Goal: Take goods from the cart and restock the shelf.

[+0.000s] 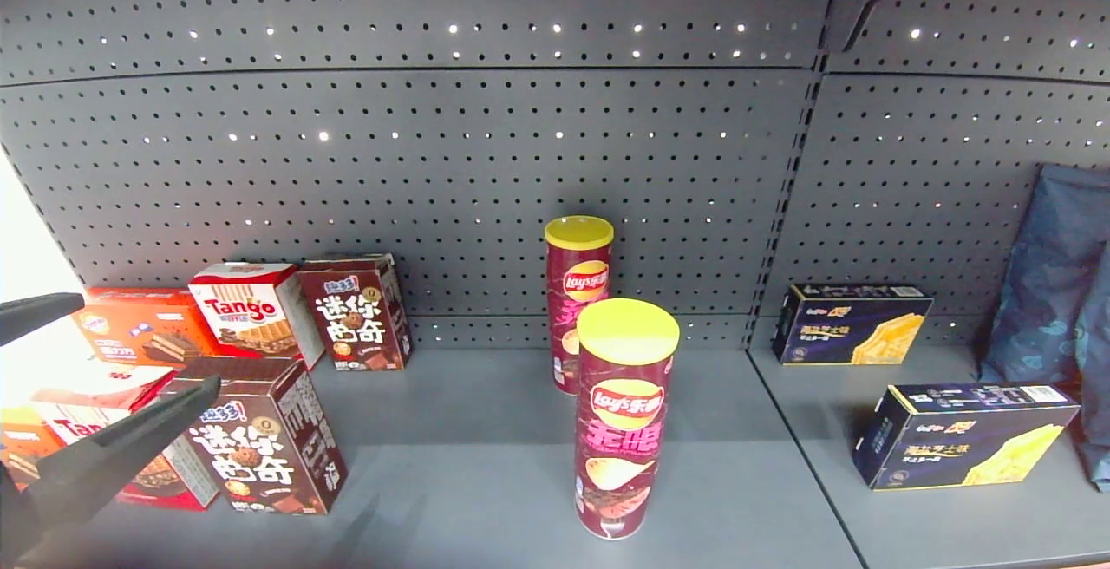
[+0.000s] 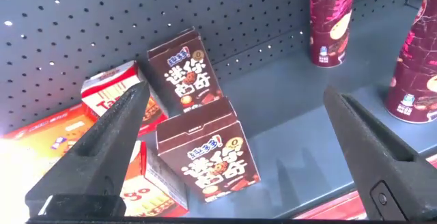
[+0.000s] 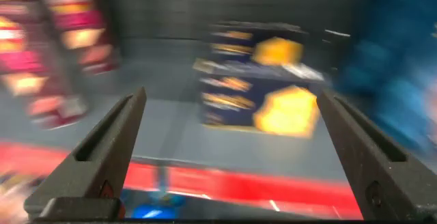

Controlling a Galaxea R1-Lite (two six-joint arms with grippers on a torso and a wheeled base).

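My left hand (image 2: 235, 91): released, empty, above the shelf (image 1: 486, 474). Just beyond its fingertips: front brown box (image 2: 212, 152), then rear brown box (image 2: 184, 70). To its right: near chip can (image 1: 623, 417), far chip can (image 1: 578, 300). My right hand (image 3: 230, 94): released, empty; dark blue box (image 3: 263, 111) ahead.

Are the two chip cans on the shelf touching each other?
Apart. The left wrist view shows bare shelf between the back can and the front can; in the head view they merely overlap.
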